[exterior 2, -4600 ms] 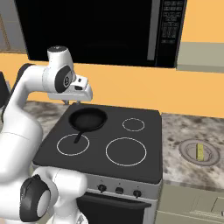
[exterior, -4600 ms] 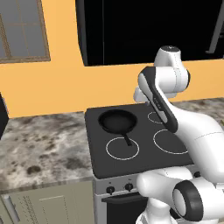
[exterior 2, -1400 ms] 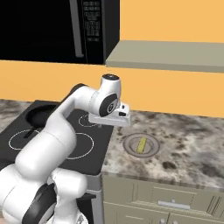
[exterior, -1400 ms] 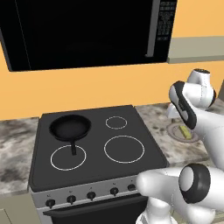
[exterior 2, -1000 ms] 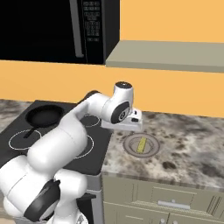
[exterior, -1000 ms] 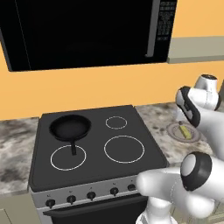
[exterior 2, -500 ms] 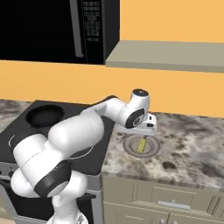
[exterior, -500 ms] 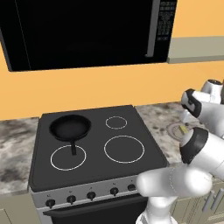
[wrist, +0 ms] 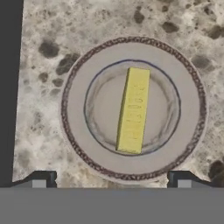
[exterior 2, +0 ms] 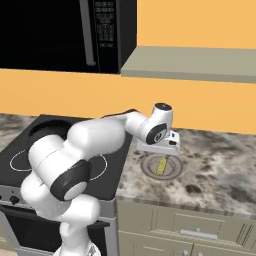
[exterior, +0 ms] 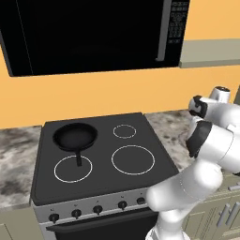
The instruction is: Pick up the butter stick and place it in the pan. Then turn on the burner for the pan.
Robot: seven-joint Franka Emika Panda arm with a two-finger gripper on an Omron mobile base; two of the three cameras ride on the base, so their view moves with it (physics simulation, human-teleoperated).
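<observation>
The hand [wrist: 111, 177] hovered spread above the small pale yellow butter stick [wrist: 133, 116], which lay centred on a round grey ringed plate [wrist: 78, 109], seemingly near the speckled stone surface's [exterior 2: 220, 165] stove-side edge.

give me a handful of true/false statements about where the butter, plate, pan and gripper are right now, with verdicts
1. The butter stick lies in the middle of a round grey plate. True.
2. The pan sits on the front right burner. False: it sits on the back left burner, its handle pointing toward the front.
3. The gripper is shut on the butter stick. False: its jaws stand open above the plate, holding nothing.
4. The plate rests on the speckled counter beside the stove. True.
5. The butter stick is already in the pan. False: the pan holds nothing; the butter is on the plate.
</observation>
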